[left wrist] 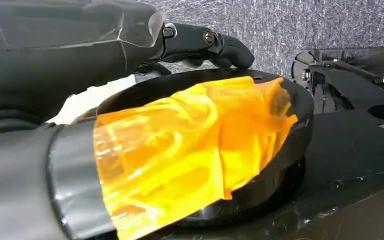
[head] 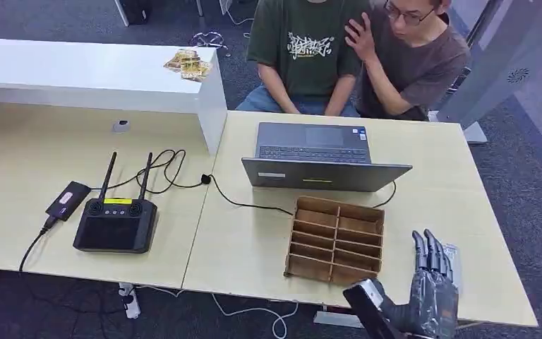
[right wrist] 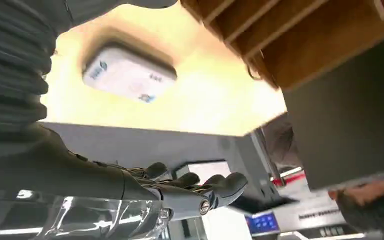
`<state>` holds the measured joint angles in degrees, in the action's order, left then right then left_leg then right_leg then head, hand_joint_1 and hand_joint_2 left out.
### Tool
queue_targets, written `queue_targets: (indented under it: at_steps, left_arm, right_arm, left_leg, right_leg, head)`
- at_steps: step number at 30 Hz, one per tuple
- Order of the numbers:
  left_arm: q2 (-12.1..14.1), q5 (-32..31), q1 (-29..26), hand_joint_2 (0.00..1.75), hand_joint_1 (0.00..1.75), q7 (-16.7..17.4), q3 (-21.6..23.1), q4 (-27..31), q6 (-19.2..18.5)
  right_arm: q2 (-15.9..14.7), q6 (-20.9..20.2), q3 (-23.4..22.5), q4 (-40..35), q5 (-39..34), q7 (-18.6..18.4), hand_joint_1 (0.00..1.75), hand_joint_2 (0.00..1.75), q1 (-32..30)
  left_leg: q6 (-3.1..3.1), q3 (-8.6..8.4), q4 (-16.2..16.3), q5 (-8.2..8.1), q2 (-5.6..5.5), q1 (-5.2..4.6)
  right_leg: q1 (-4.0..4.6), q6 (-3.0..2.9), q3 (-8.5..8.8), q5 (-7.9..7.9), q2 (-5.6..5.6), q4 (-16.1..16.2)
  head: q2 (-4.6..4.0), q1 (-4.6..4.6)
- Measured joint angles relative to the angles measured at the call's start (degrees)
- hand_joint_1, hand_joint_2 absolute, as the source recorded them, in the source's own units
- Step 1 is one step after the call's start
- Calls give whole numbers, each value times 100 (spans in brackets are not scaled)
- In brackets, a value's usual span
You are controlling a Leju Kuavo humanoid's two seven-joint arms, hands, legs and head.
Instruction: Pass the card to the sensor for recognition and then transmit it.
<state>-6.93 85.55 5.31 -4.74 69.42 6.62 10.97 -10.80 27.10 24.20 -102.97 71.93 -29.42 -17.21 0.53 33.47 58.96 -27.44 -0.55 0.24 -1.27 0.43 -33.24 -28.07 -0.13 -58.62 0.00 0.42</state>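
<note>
A white box (right wrist: 129, 74) with small blue marks lies flat on the pale table (head: 423, 205), near the front right corner. In the head view it (head: 454, 258) peeks out beside my fingers. My right hand (head: 434, 282) hovers just over the table's front edge with its fingers stretched near the white box and holds nothing; its dark fingers (right wrist: 200, 187) are apart. My left hand (left wrist: 205, 42) hangs low beside my body with nothing in it. I cannot make out which thing is the sensor.
A brown slotted organiser box (head: 335, 240) stands just left of my right hand. Behind it is an open laptop (head: 317, 155), with two people seated beyond the table. A black controller (head: 116, 222) with two antennas, a small black device (head: 67, 200) and cables lie at the left.
</note>
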Motion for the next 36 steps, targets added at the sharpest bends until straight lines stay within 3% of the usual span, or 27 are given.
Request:
queue_targets:
  at_steps: [8,18,36]
  left_arm:
    - [9,0,0,0,0,39,0,0,-15]
    - [13,0,5,0,0,42,0,0,-15]
    - [17,0,5,0,0,42,0,0,0]
  right_arm:
    - [-227,-297,608,302,24,-334,0,175,237]
    - [-48,-39,1466,1102,-22,44,0,175,829]
    - [105,249,1700,1453,52,199,0,175,1005]
  left_leg:
    - [0,-1,0,0,1,0]
    - [1,-2,0,1,1,1]
    - [0,-1,-1,0,1,0]
  right_leg:
    - [0,0,0,0,1,0]
    - [1,0,0,0,-1,-1]
    - [0,0,0,0,1,-1]
  head:
    - [0,0]
    - [0,-2]
    - [0,-2]
